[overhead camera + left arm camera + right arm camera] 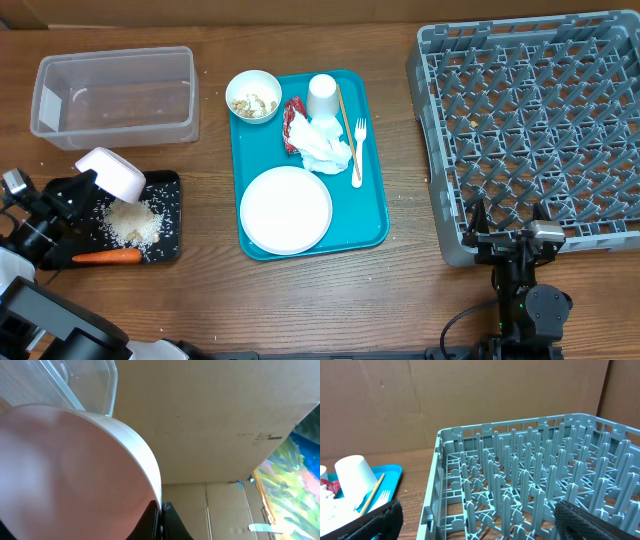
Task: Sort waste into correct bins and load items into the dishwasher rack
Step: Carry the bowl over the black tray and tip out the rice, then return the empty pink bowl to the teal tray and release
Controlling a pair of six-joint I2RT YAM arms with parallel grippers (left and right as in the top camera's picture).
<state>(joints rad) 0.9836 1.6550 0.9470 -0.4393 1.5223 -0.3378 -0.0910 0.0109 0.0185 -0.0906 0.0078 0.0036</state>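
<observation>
Straight ahead of the right gripper (pixel 507 228), spread wide and empty: grey dishwasher rack (pixel 535 130), near wall just before the fingers. Off to its left: teal tray (pixel 375 200). Beyond the left gripper (pixel 85 185): clear tub (pixel 115 95). Beneath it: black tray (pixel 170 215). To its right, on the teal tray: plate (pixel 286 209). Clenched by the rim in the left gripper: tilted bowl (pixel 112 172). Farther right: second bowl (pixel 253 95), cup (pixel 322 96), napkin (pixel 325 148), red wrapper (pixel 294 122). Below the held bowl: carrot (pixel 107 257), grains (pixel 132 222).
</observation>
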